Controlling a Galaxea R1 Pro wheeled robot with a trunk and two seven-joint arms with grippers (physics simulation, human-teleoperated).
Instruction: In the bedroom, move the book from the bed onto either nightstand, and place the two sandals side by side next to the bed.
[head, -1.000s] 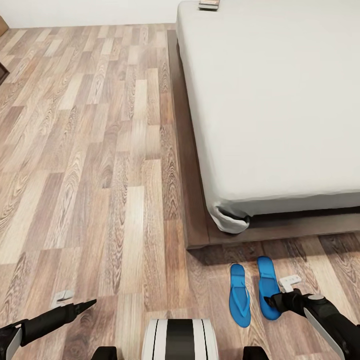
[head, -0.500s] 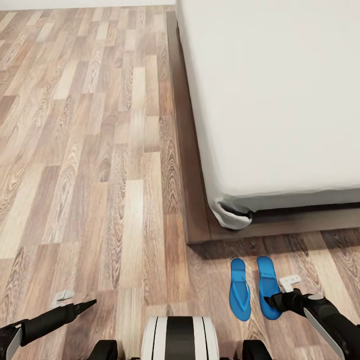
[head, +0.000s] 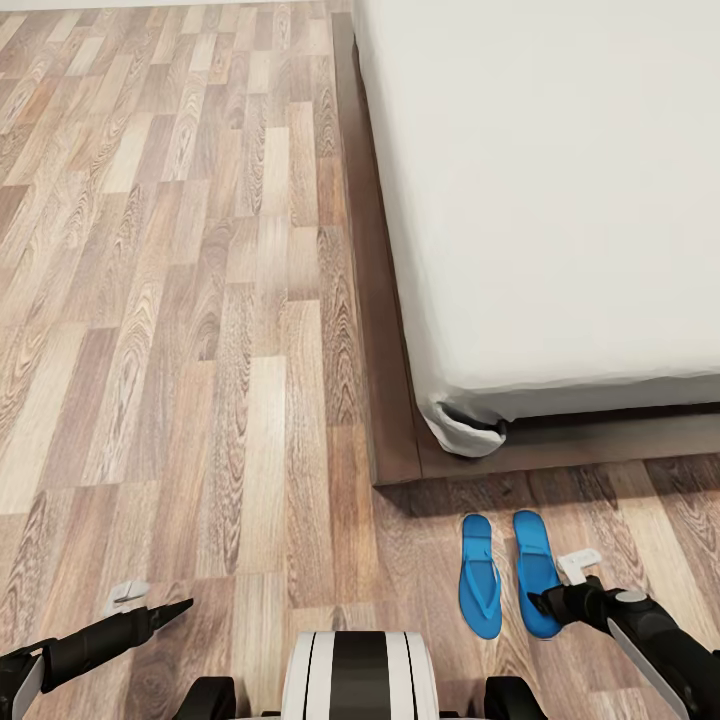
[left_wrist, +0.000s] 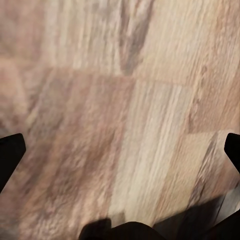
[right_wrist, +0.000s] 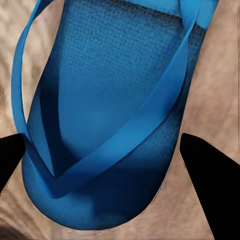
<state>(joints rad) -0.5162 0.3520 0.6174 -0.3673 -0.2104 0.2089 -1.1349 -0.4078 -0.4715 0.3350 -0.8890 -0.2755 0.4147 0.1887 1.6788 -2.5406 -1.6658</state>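
Two sandals (head: 508, 586) lie side by side on the floor (head: 200, 330) just off the bed's (head: 560, 200) foot corner. The view has tilted down, dropping the book from sight. The right gripper (head: 560, 592) is closed on one sandal; the left gripper (head: 150, 600) is empty, apart.

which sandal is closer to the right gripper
The right-hand sandal, the one farther from the robot's middle. The right gripper is closed on it, while the other sandal lies one place further left.

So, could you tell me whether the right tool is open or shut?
Shut: the right tool has its fingertips pressed against either side of a sandal.
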